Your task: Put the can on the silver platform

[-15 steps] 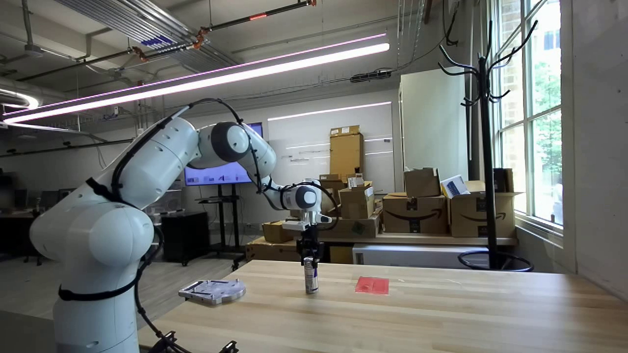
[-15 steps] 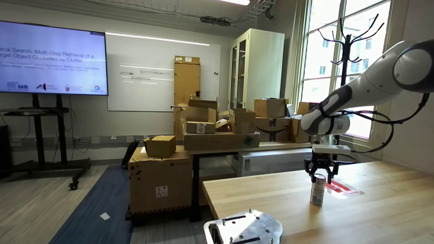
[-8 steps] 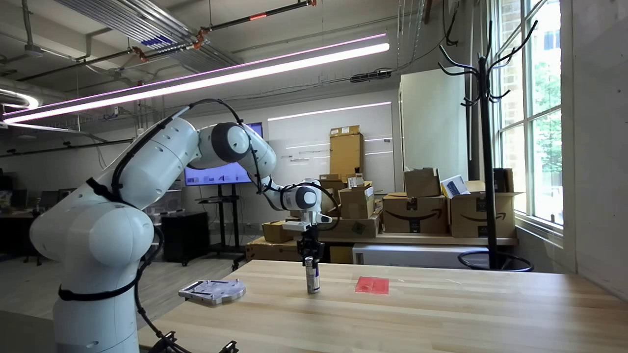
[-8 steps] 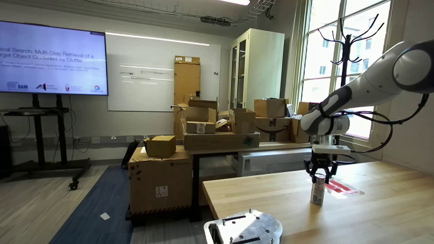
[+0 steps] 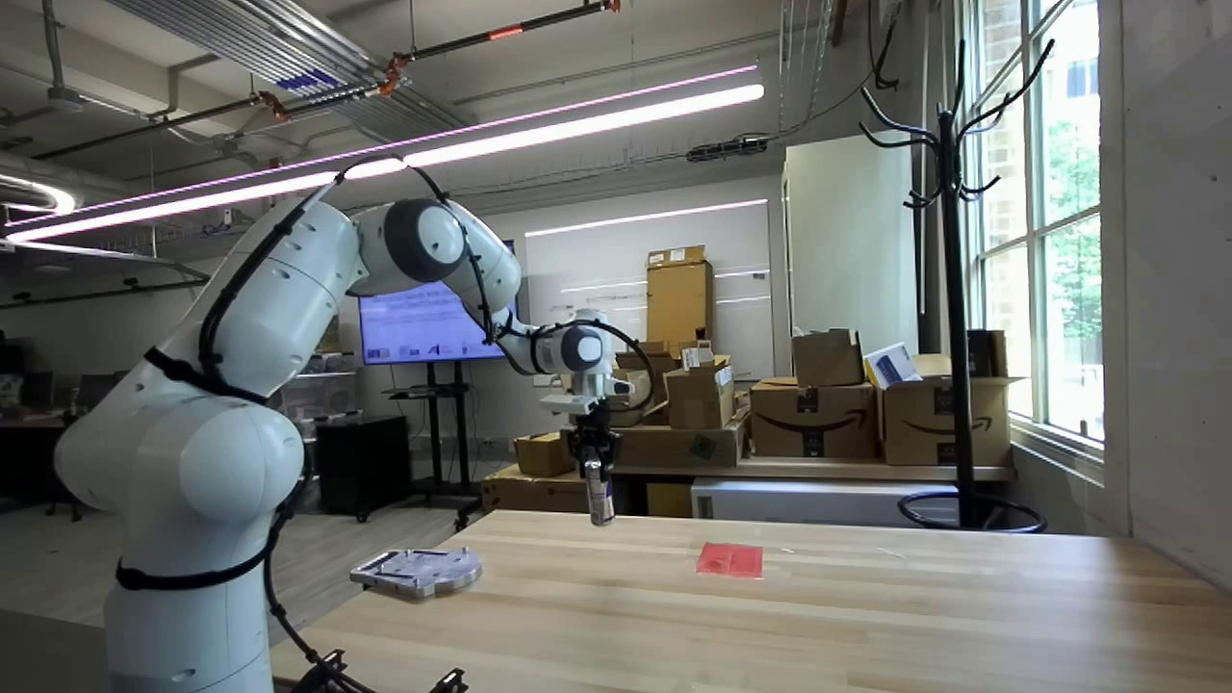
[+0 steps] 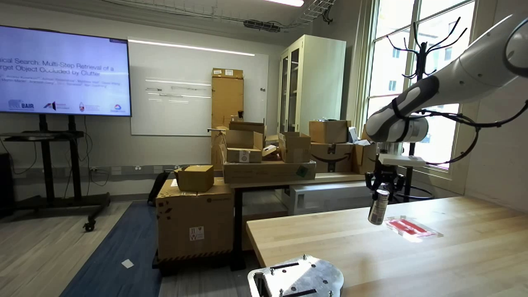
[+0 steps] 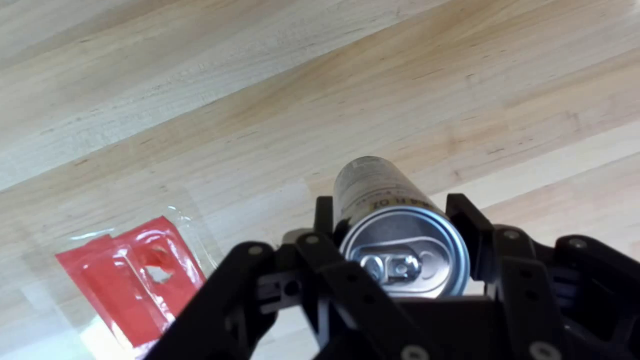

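The slim silvery can [image 5: 599,496] is held in the air above the wooden table and leans to one side; it also shows in an exterior view [image 6: 378,209]. My gripper [image 6: 384,197] is shut on the can near its top. In the wrist view the can [image 7: 407,250] sits between the black fingers [image 7: 467,235], its lid and pull tab facing the camera. The silver platform [image 5: 416,572] lies flat at the table's edge, apart from the can and nearer the robot base; it also shows in an exterior view [image 6: 303,274], cut off by the lower edge.
A flat red piece under clear plastic [image 5: 730,559] lies on the wooden table [image 5: 818,626] near the can; it also shows in the wrist view [image 7: 135,280]. Cardboard boxes [image 5: 813,416] stand behind the table. A black coat rack [image 5: 953,289] stands by the window.
The can has been lifted off the table with my gripper, which has moved up and slightly toward the platform's side. The can, upright before, now leans. The platform and red piece have not moved.
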You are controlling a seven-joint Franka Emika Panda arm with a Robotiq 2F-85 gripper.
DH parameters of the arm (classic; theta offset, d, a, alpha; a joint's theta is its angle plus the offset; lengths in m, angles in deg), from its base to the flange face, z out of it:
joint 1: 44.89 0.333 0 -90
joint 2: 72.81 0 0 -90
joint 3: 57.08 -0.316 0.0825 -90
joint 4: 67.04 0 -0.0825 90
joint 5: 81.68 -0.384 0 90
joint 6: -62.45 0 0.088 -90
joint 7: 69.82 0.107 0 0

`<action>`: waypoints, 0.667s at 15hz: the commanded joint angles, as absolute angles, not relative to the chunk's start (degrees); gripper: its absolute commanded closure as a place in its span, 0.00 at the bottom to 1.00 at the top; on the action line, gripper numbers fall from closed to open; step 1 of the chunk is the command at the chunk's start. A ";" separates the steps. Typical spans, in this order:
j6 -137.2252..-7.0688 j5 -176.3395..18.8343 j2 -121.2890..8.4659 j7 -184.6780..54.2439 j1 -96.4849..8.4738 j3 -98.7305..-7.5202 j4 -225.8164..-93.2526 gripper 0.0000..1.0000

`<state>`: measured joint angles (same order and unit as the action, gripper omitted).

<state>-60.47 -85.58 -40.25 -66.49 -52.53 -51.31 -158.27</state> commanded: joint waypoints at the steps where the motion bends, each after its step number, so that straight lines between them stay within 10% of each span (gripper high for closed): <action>1: -60.56 -83.84 -50.36 -68.10 -48.93 -53.68 -166.39 0.67; 10: -58.20 -80.23 -54.21 -66.97 -35.50 -62.72 -171.70 0.67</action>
